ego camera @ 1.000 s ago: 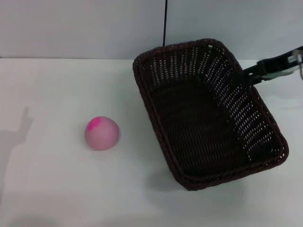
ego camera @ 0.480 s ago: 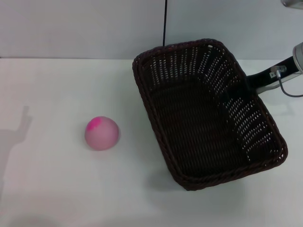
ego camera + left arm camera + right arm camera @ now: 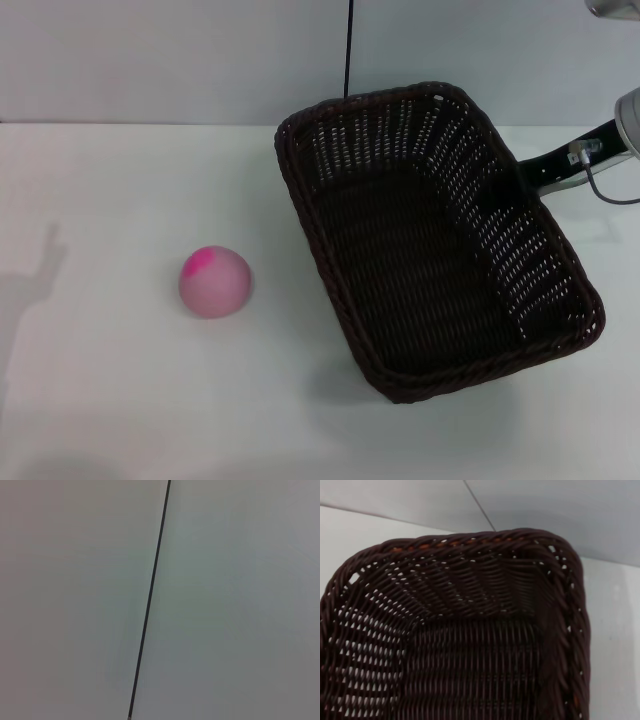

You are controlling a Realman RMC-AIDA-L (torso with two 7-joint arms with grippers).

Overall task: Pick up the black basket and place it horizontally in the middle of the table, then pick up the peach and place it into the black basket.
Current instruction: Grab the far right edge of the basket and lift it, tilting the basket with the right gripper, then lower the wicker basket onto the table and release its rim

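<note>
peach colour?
Pale pink with a bright magenta patch on top; the peach shows best in the head view.

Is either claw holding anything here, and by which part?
The right claw sits at the right long wall of the black basket, apparently still closing on its rim there; the closure itself is hidden. The peach lies untouched. The left claw is out of view.
</note>
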